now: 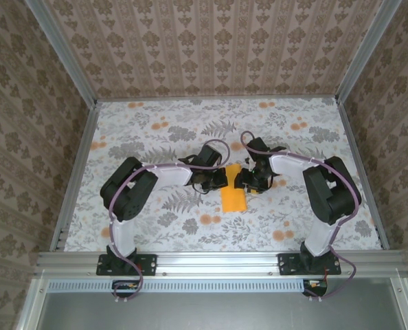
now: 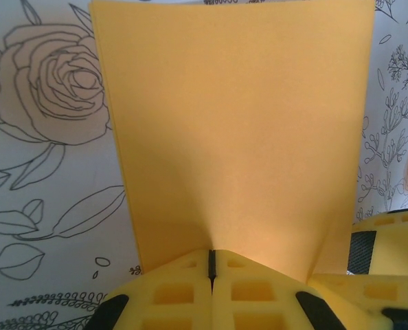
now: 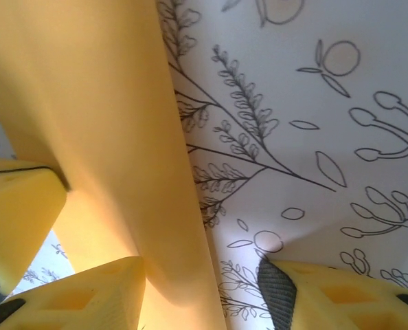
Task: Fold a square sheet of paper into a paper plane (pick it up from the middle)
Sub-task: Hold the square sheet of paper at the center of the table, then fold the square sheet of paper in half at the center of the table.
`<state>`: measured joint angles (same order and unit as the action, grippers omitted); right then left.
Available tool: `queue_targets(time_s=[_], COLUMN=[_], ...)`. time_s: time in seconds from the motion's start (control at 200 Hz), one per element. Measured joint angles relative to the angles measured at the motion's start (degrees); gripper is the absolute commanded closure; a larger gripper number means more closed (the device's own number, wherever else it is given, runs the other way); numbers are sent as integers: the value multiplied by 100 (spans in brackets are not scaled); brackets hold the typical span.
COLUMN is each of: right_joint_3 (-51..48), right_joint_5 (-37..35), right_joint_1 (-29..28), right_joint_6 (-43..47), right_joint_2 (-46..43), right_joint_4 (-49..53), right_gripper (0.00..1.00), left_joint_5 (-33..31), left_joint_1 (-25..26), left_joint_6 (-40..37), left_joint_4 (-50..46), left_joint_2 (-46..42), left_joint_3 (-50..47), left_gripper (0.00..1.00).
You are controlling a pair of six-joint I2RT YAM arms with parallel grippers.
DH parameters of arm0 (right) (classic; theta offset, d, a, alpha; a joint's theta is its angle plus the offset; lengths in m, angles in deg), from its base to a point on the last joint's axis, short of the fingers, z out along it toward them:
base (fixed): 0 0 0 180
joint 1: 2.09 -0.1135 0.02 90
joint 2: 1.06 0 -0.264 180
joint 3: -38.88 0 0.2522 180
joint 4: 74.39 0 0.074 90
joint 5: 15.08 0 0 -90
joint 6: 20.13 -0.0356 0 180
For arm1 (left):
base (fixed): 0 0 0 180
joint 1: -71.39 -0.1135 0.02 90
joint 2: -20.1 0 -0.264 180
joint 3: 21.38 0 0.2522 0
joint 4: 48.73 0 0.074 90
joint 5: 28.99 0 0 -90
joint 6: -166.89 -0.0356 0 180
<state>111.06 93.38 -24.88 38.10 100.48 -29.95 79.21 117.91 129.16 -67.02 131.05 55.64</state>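
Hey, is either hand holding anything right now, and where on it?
The left hand pinches the square sheet of paper at the middle of one edge; the right hand is open.

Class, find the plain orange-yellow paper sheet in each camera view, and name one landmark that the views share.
Top external: the orange-yellow paper sheet is near the picture's centre.
Left wrist: the sheet fills the centre, pinched below by the left end effector.
Right wrist: the sheet covers the left half.
Shared landmark: the white floral-print table cover.
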Motion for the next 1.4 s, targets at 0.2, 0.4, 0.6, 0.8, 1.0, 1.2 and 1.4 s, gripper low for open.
queue_targets(time_s=[0.2,0.4,0.6,0.8,1.0,1.2,1.4], right_joint_3=[-247,-317,-339,-339,-332,-249,-310], right_joint_5=[-85,415,898,907,962,946,981], right_joint_1=[15,48,0,-4,-28,-35,20], right_joint_6=[-13,-52,-225,-275,-295,-289,-227], right_joint_2=[-560,-1471,-1032,-402,-85,278,269], right_joint_4=[-153,-564,-999,-1084,-1296,-1370,-1464], right_gripper=[41,71,96,100,100,100,100], left_joint_5=[4,28,28,28,28,26,24], left_joint_1=[-4,-11,-11,-11,-11,-11,-11], left_joint_6=[-2,-2,-2,0,0,2,50], left_joint_4=[4,-66,-160,-175,-212,-308,-345], left_joint_2=[11,55,74,74,85,111,127], left_joint_3=[-13,50,107,118,140,205,219], left_gripper=[99,99,100,100,100,100,100])
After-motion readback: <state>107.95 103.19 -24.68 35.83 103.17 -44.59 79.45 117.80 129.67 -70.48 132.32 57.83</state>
